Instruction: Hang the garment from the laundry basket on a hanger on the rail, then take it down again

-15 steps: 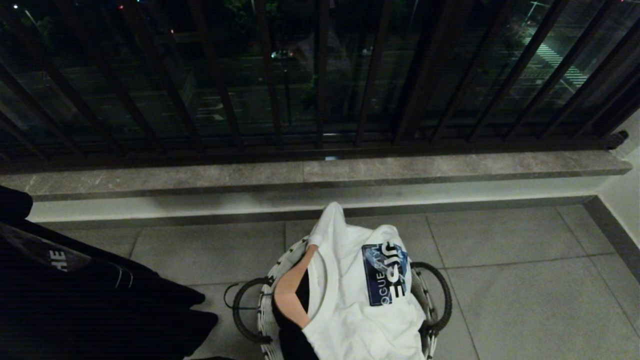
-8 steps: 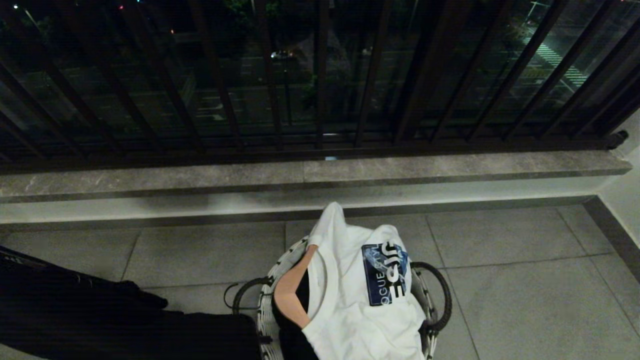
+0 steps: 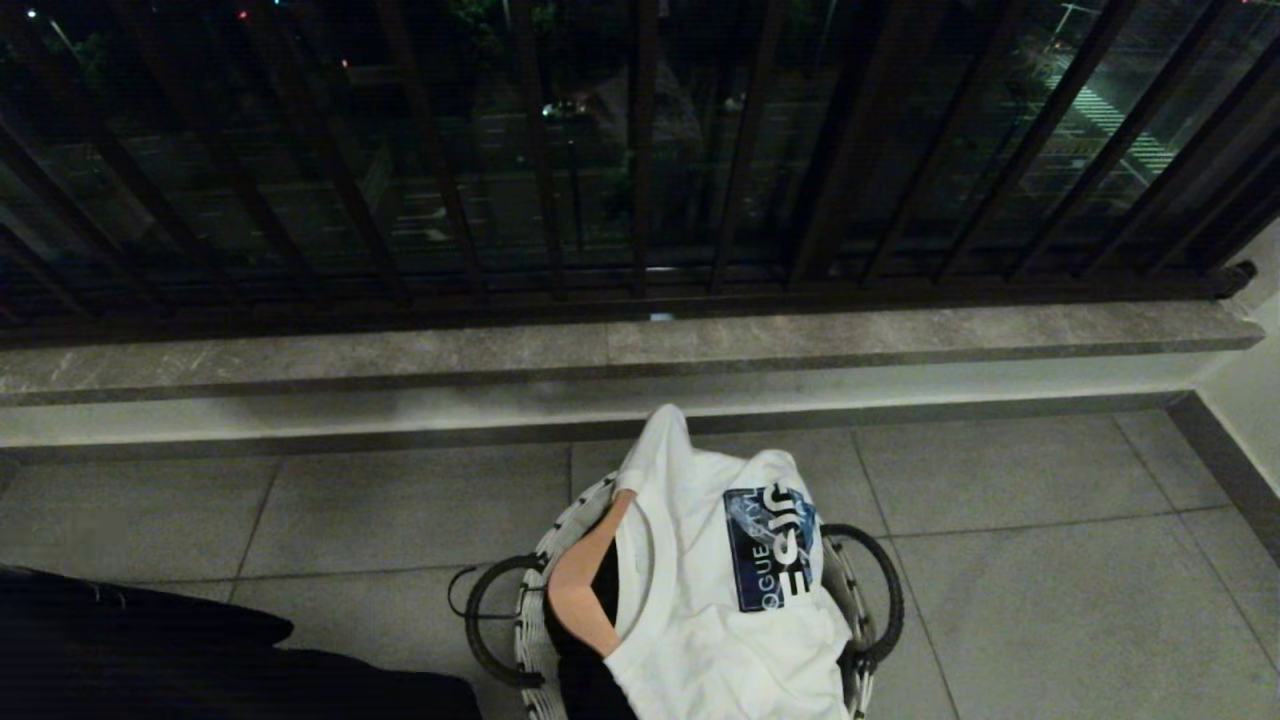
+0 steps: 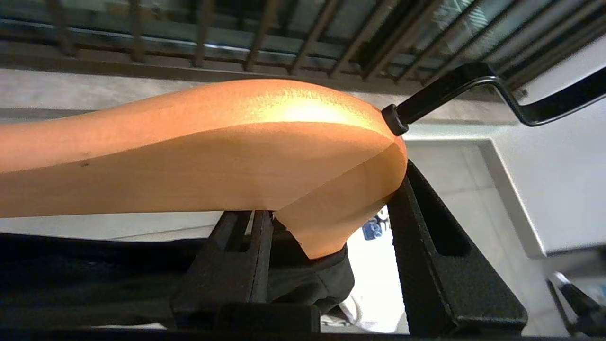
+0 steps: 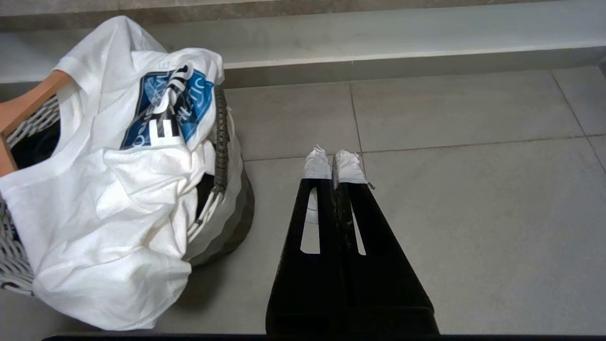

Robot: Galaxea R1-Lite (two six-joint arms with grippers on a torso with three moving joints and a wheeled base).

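Two grippers noted: left gripper (image 4: 326,227) is clamping a wooden hanger (image 4: 213,151) carrying dark cloth (image 3: 150,660); right gripper (image 5: 335,163) is hanging closed right of the basket (image 5: 227,189).

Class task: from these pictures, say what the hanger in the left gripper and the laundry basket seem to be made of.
Hanger: looks like smooth, lightly glossy orange-brown wood with a highlight; its hook seems black-coated metal wire. Laundry basket: pale woven strands, perhaps plastic or rattan, hard to tell.
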